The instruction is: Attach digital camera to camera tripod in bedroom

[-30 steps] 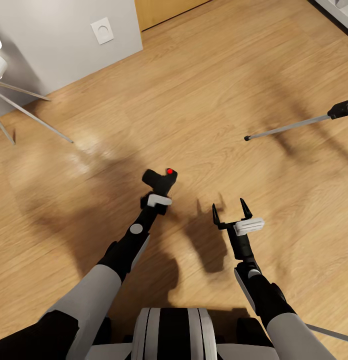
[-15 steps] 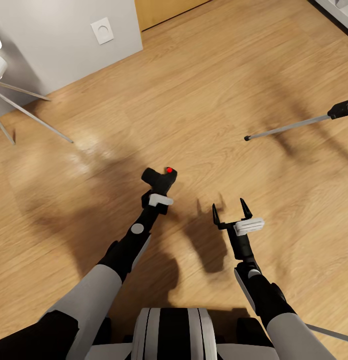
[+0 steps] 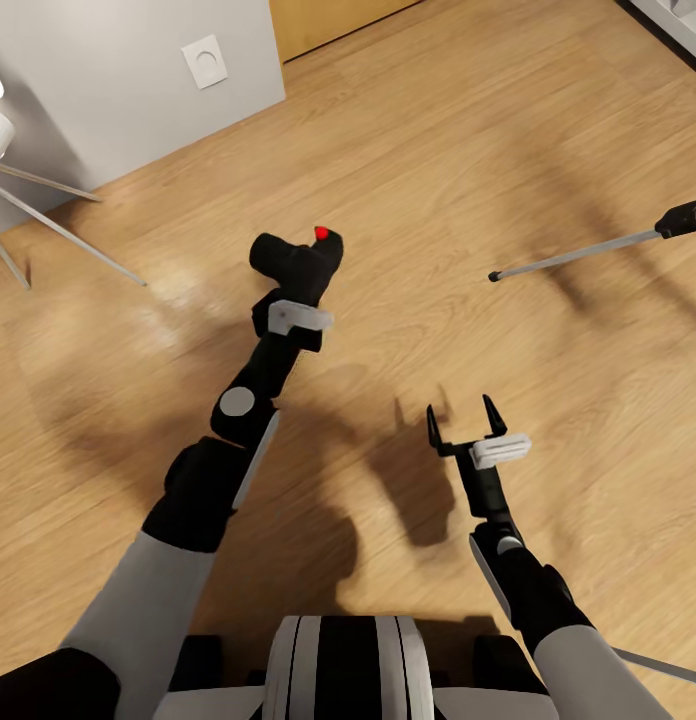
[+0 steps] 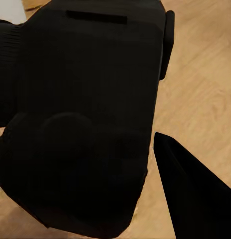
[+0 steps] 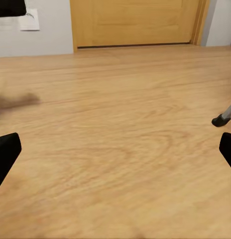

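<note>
Left gripper [image 3: 293,290]: we see its jaws closed on the digital camera [image 3: 296,258], which sits at the very tip of the extended left arm, held up above the floor.
Digital camera: in the head view it is a black boxy body with a bulged side and a small red button on top; in the left wrist view [image 4: 80,114] its dark body lies right against the jaws, with one black finger [image 4: 192,199] beside it.
Right gripper [image 3: 466,425]: we see its jaws spread wide apart and holding nothing, pointing forward over the floor.
Right wrist view: the two black fingertips [image 5: 6,154] sit far apart, with bare planks between them.
Camera tripod [image 3: 588,252]: we see one silver leg with a black foot and a black joint slanting down to the floor by the room's right side, well apart from both grippers; a black foot [image 5: 222,119] shows in the right wrist view too.
Floor [image 3: 438,150]: light wooden planks.
Surroundings: a pale grey wall [image 3: 118,90] with a white socket plate [image 3: 205,61], an oak door [image 5: 135,22] beyond, and thin white chair legs [image 3: 58,230] near the wall.
</note>
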Available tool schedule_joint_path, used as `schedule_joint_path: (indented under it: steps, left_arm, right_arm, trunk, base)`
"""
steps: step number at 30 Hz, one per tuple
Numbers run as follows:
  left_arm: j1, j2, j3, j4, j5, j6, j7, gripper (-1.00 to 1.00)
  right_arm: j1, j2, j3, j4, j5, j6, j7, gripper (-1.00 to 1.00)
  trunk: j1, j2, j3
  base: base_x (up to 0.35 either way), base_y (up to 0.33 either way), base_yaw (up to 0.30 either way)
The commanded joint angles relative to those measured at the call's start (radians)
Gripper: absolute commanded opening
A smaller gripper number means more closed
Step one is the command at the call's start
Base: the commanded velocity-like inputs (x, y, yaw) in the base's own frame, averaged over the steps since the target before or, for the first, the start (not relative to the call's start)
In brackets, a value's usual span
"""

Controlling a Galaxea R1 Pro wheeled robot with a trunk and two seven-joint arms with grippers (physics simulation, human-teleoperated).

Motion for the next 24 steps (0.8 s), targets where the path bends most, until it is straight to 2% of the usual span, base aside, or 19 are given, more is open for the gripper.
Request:
schedule_joint_path:
  steps: [1,2,3,8,10,11,15,18,19,21,24]
  left_arm:
    - [0.003,0.004,-0.002,-0.018,-0.011,0.010,0.003,-1.00]
    - [0.032,0.034,-0.002,-0.097,-0.007,0.019,0.003,-1.00]
    - [0.048,0.048,-0.002,-0.131,0.000,0.021,0.002,-1.00]
    - [0.090,0.075,-0.003,-0.169,0.009,0.022,0.002,-1.00]
    - [0.105,0.080,-0.009,-0.175,0.010,0.022,0.002,-1.00]
    - [0.128,0.094,-0.025,-0.181,0.011,0.022,0.003,-1.00]
    - [0.147,0.116,-0.033,-0.184,0.011,0.023,0.002,-1.00]
    - [0.163,0.123,-0.038,-0.185,0.011,0.023,0.002,-1.00]
    - [0.183,0.127,-0.061,-0.188,0.011,0.023,0.003,-1.00]
    - [0.198,0.129,-0.077,-0.190,0.011,0.027,0.003,-1.00]
    - [0.207,0.132,-0.085,-0.191,0.011,0.045,0.004,-1.00]
  right_arm:
    - [-0.001,-0.001,0.001,-0.002,0.002,0.002,-0.004,1.00]
    - [-0.002,-0.001,0.001,-0.022,0.002,0.064,-0.023,1.00]
    - [-0.002,-0.001,0.001,-0.048,0.002,0.127,-0.034,1.00]
    - [-0.002,-0.001,0.001,-0.166,0.001,0.284,-0.046,1.00]
    - [-0.002,-0.001,0.000,-0.197,0.001,0.322,-0.048,1.00]
    - [-0.002,-0.001,-0.004,-0.243,0.001,0.384,-0.050,1.00]
    - [-0.002,-0.001,-0.013,-0.282,0.001,0.437,-0.051,1.00]
    - [-0.002,-0.001,-0.018,-0.303,-0.001,0.476,-0.050,1.00]
    - [-0.002,-0.001,-0.019,-0.313,-0.004,0.493,-0.050,1.00]
    - [0.002,-0.001,-0.019,-0.318,-0.005,0.496,-0.050,1.00]
    - [0.007,-0.001,-0.020,-0.322,-0.006,0.497,-0.050,1.00]
  trunk:
    - [0.000,0.000,0.000]
    - [0.000,0.000,0.000]
    - [0.000,0.000,0.000]
    - [0.000,0.000,0.000]
    - [0.000,0.000,0.000]
    - [0.000,0.000,0.000]
    - [0.000,0.000,0.000]
    - [0.000,0.000,0.000]
    - [0.000,0.000,0.000]
    - [0.000,0.000,0.000]
    - [0.000,0.000,0.000]
  base:
    - [0.000,0.000,0.000]
    - [0.000,0.000,0.000]
    - [0.000,0.000,0.000]
    - [0.000,0.000,0.000]
    - [0.000,0.000,0.000]
    - [0.000,0.000,0.000]
    - [0.000,0.000,0.000]
    - [0.000,0.000,0.000]
    - [0.000,0.000,0.000]
    - [0.000,0.000,0.000]
    - [0.000,0.000,0.000]
